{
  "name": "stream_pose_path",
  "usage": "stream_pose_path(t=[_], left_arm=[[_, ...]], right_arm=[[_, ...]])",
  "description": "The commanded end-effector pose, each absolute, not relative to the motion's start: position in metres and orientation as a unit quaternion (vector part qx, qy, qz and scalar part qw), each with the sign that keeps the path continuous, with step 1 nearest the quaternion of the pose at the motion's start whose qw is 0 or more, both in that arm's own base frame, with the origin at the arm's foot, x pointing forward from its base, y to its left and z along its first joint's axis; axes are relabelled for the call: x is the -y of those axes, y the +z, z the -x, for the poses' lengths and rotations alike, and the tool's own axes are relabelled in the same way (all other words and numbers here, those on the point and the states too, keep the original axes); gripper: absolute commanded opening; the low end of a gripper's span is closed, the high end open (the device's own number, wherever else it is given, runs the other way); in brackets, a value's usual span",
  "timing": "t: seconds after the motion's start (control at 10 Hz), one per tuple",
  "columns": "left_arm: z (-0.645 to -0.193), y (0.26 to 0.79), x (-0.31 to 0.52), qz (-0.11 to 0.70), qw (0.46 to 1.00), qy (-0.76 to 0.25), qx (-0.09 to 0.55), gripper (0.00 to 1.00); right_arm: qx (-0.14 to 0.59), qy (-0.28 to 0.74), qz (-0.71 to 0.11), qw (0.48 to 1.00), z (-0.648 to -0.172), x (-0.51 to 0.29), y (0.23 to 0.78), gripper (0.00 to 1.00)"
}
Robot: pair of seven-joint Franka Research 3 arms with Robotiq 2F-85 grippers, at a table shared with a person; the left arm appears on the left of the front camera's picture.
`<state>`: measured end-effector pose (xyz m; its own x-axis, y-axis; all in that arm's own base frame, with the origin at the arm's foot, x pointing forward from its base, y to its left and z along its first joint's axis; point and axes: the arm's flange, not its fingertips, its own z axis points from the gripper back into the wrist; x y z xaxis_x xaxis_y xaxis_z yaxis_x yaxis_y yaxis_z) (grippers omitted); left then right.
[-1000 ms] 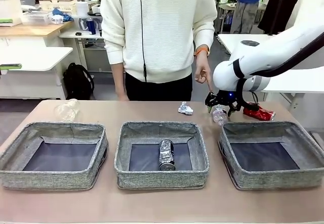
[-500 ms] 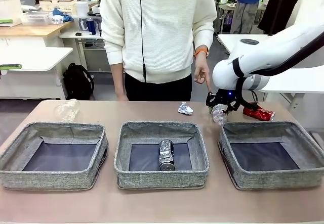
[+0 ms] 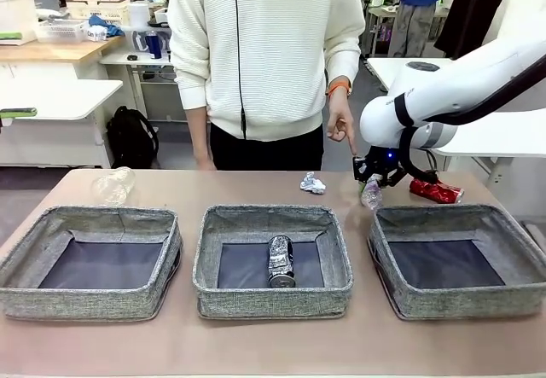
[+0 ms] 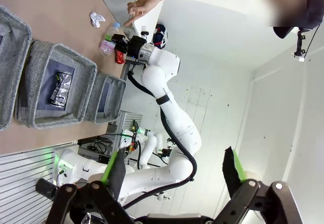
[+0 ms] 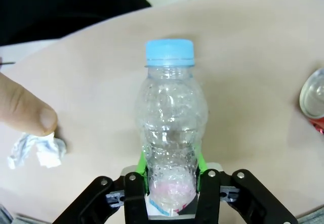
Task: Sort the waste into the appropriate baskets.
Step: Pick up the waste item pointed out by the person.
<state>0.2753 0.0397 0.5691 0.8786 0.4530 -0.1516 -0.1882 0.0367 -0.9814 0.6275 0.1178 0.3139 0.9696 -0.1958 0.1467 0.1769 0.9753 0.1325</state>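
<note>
My right gripper [image 3: 376, 171] is shut on the clear plastic bottle [image 3: 372, 194] and holds it above the table, just behind the right basket's [image 3: 461, 303] far left corner. In the right wrist view the green pads [image 5: 143, 164] clamp the bottle [image 5: 170, 128] near its pinkish label, blue cap pointing away. The crushed blue-silver can [image 3: 281, 260] lies in the middle basket [image 3: 271, 301]. The left basket [image 3: 85, 303] holds nothing. A crushed red can [image 3: 435, 191], a white paper wad [image 3: 312, 183] and a clear plastic cup [image 3: 113, 186] lie on the table. My left gripper [image 4: 173, 168] is open, raised off the table.
A person in a white sweater stands at the far side, one hand [image 3: 341, 126] pointing down near the paper wad and my right gripper. The finger [image 5: 25, 113] shows close to the wad [image 5: 38, 150]. Bare table [image 3: 256, 192] lies in front of the baskets.
My right gripper has shifted slightly right and up with the bottle, which now hangs more upright. The person's hand and the other waste have stayed put.
</note>
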Motion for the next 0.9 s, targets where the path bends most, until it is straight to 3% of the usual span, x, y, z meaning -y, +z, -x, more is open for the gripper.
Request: stream_pose_path(t=[0.0, 0.3, 0.4, 0.7, 0.8], left_arm=[[-0.275, 0.571, -0.041, 0.663, 0.709, 0.216, 0.104, 1.0], [-0.275, 0.571, -0.041, 0.663, 0.709, 0.216, 0.104, 1.0], [-0.275, 0.571, -0.041, 0.663, 0.709, 0.216, 0.104, 1.0], [-0.275, 0.571, -0.041, 0.663, 0.709, 0.216, 0.104, 1.0], [-0.275, 0.571, -0.041, 0.663, 0.709, 0.216, 0.104, 1.0]], right_arm=[[0.076, -0.113, -0.046, 0.99, -0.626, -0.115, 0.311, 0.42], [0.077, -0.119, -0.049, 0.989, -0.626, -0.11, 0.317, 0.42], [0.097, -0.132, -0.051, 0.985, -0.615, -0.095, 0.348, 0.42], [0.125, -0.168, -0.074, 0.975, -0.517, -0.05, 0.488, 0.42], [0.085, -0.166, -0.116, 0.976, -0.469, -0.05, 0.52, 0.42]])
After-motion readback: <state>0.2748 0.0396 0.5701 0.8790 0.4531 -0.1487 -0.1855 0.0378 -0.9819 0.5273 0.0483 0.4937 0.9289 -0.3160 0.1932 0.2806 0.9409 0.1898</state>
